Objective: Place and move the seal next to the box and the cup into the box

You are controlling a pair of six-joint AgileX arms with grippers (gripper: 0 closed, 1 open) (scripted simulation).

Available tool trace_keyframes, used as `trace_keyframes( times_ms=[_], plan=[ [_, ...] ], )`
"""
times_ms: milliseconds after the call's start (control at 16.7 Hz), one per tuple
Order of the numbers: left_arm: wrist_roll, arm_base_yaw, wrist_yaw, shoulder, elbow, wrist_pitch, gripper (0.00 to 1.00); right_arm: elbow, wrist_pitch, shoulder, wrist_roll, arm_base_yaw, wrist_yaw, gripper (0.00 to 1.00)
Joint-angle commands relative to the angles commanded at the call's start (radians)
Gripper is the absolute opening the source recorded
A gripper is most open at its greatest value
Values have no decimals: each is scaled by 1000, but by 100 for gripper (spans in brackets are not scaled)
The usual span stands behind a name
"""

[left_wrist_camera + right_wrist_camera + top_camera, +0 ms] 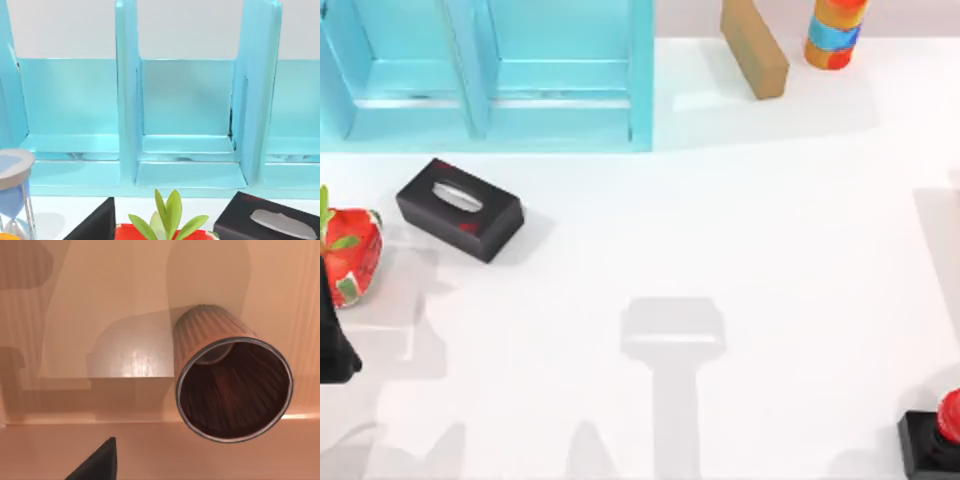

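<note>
The seal, a black block with a red knob, stands at the table's front right corner, partly cut off by the top view's edge. In the right wrist view the coppery cup stands upright with its dark mouth toward the camera. Tan wood-grained surfaces lie under and behind the cup, like the inside of the box. My right gripper is a short way from the cup and not touching it. My left arm rests at the table's left edge.
A blue shelf organiser fills the back left, with a black tissue box in front of it. A strawberry-patterned plant pot is at the left edge. A tan wooden slab and a striped cylinder stand at the back right. An hourglass stands by the pot.
</note>
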Motion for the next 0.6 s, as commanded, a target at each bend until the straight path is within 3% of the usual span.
trace_keyframes(
  times_ms=[600],
  plan=[
    [0, 0, 0, 0, 0, 0, 100, 125, -149, -27, -1, -1, -1, 100]
  ],
)
